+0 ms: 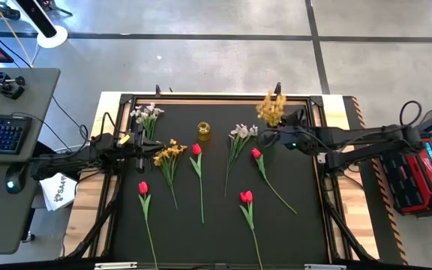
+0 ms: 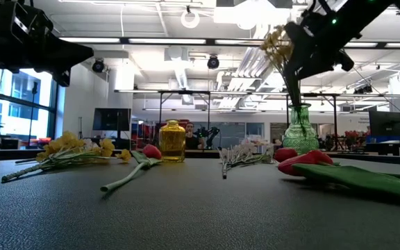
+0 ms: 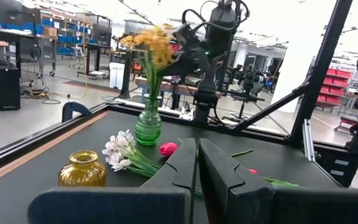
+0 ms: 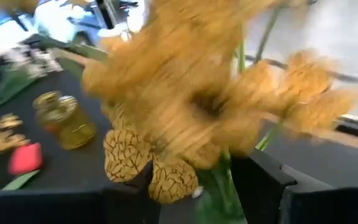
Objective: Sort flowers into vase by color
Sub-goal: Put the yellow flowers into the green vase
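Nearest the front edge of the table [image 1: 306,247] lie two red tulips [image 1: 143,188], well apart. The middle band holds two more tulips, a yellow spray [image 1: 169,153] and a white spray [image 1: 240,132], all flat on the mat. Another white spray [image 1: 148,114] lies at the far left. The yellow vase [image 1: 203,131] stands empty, mid-table toward the far side.

The left gripper [image 1: 138,139] waits above the mat at far left, beside the yellow spray, jaws pressed together and holding nothing.

At far right, the right gripper [image 1: 270,138] pinches the stem of a second yellow spray [image 2: 278,43], which appears to stand in the green vase [image 2: 300,130].

Risks, as judged:
- The spray is far taller than the vase. On release, the top-heavy head may tip the vase or lever the stem out.
- A tilted withdrawal may drag the stem and topple the vase onto the nearest tulip [image 1: 256,153].
- Jaws opening too little may snag the stem and lift it back out.
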`<state>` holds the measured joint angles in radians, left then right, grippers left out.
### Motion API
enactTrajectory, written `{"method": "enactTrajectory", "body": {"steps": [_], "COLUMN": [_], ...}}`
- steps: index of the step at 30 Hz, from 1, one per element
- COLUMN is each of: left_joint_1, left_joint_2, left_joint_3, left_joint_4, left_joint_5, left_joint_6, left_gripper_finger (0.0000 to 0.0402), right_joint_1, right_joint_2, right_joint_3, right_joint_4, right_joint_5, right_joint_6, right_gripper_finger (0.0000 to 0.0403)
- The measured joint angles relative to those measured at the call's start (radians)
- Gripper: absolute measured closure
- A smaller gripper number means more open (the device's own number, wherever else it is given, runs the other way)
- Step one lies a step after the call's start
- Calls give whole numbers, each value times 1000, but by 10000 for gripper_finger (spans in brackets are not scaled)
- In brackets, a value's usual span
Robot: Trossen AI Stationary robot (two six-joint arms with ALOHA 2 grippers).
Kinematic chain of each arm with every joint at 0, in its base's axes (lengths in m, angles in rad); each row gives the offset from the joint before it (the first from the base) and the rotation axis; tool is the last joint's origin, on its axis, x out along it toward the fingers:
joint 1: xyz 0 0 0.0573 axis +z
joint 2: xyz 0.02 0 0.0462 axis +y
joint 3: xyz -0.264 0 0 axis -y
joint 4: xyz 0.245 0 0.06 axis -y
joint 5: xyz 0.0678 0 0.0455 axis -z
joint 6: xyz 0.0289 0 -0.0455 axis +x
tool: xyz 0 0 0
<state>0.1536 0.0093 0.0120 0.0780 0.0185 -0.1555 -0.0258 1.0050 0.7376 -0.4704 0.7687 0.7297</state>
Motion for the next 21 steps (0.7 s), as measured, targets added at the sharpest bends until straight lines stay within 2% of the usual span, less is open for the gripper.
{"method": "enactTrajectory", "body": {"steps": [9, 12, 16, 21], "left_joint_1": [0, 0, 0, 0], "left_joint_2": [0, 0, 0, 0], "left_joint_3": [0, 0, 0, 0], "left_joint_4": [2, 4, 30, 49], "left_joint_5": [0, 0, 0, 0], "left_joint_6": [0, 0, 0, 0], "left_gripper_finger": [394, 394, 394, 394], "right_joint_1": [74, 82, 81, 70], "right_joint_2": [-129, -155, -167, -167], "right_joint_3": [0, 0, 0, 1], "right_joint_4": [-163, -164, -100, 11], "right_joint_5": [-116, -135, -145, -146], "right_joint_6": [143, 155, 95, -70], "right_gripper_finger": [243, 243, 243, 242]}}
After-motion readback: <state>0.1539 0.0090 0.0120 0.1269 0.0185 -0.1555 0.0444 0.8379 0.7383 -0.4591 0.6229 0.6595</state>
